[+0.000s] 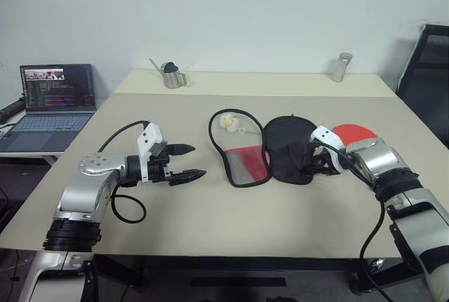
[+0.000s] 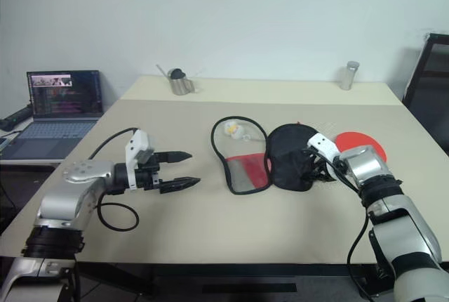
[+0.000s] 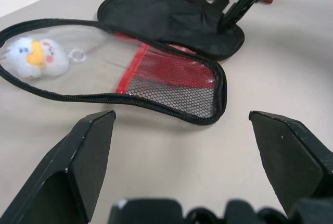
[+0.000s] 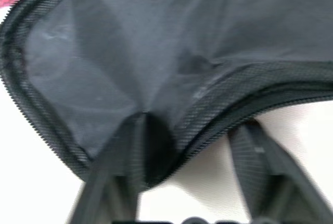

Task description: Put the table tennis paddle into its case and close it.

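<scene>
The case lies unzipped and spread flat at mid-table. Its clear, red and mesh half [image 1: 242, 158] is toward my left, and its black half [image 1: 287, 146] toward my right. The table tennis paddle [image 1: 358, 133] lies flat to the right of the black half, its red blade partly hidden by my right wrist. My right gripper [image 1: 313, 163] is at the black half's near edge with its fingers [image 4: 255, 166] apart; the zip edge [image 4: 218, 114] drapes over one finger. My left gripper [image 1: 196, 161] hovers open and empty, left of the case's mesh pocket [image 3: 177, 86].
A small white plush keychain [image 1: 228, 122] sits inside the clear half. At the table's far edge stand a metal cup [image 1: 172, 76] and a metal shaker [image 1: 341, 67]. A laptop [image 1: 56, 98] stands off to the left, a black chair [image 1: 428, 77] at right.
</scene>
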Robot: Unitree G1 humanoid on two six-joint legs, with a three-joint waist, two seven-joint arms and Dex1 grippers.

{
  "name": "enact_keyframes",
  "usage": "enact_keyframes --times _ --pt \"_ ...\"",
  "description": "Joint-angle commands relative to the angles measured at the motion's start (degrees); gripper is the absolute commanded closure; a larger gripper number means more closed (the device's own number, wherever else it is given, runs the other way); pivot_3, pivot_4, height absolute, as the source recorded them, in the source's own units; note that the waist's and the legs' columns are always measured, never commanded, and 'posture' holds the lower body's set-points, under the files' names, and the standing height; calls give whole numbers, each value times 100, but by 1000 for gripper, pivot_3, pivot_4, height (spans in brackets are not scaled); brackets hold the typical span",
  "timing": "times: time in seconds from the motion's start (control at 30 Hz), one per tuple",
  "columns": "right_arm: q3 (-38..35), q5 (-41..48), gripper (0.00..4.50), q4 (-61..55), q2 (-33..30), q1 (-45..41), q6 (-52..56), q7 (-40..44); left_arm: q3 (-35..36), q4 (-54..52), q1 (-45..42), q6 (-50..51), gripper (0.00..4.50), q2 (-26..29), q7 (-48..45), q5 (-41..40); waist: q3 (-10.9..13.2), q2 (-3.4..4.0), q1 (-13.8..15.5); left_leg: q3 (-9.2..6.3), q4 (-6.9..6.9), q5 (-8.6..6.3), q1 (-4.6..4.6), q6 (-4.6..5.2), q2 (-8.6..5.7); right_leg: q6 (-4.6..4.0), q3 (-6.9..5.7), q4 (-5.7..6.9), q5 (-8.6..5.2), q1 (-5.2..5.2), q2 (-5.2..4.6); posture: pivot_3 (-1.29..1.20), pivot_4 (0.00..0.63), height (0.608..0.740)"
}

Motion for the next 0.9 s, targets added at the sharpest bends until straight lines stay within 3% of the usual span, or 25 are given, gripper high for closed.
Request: enact_keyframes --times 0.03,0.27,0.33,0.4,0.67,0.9 --pt "-395 18 672 -203 -247 -95 -8 -71 10 -82 -205 -24 0 -41 11 -67 0 0 0 0 0 0 0 0 0 0 0 0 0 0 0 0 150 740" --pt "-1388 635 672 -1188 -695 268 824 -75 -71 -461 -353 372 0 -106 -180 -366 2 4 3 0 -2 0 -4 0 0 0 -1 -3 0 -1 0 0 150 740" --pt "-1714 756 290 -1529 -772 494 1044 -320 -86 -438 -451 366 0 -150 -169 -372 2 4 6 -2 -2 0 -5 0 0 0 -1 -3 -1 -1 0 0 150 740" --pt "-2107 807 24 -1894 -811 798 1267 -759 -120 -432 -578 385 0 -224 -157 -400 2 4 8 -1 0 0 -5 0 0 0 0 -2 0 -1 0 0 150 740" --pt "-3451 791 24 -2692 -450 1736 1872 -2741 -331 -568 -788 509 0 -279 -389 -472 2 4 -6 5 0 0 -6 0 0 1 4 1 -1 -2 0 0 150 740" --pt "-3504 898 24 -2700 -199 2046 1882 -3075 -485 -234 -1117 339 0 -409 -511 -369 2 5 -13 11 1 0 -2 1 -1 1 8 4 -1 0 0 0 150 740"
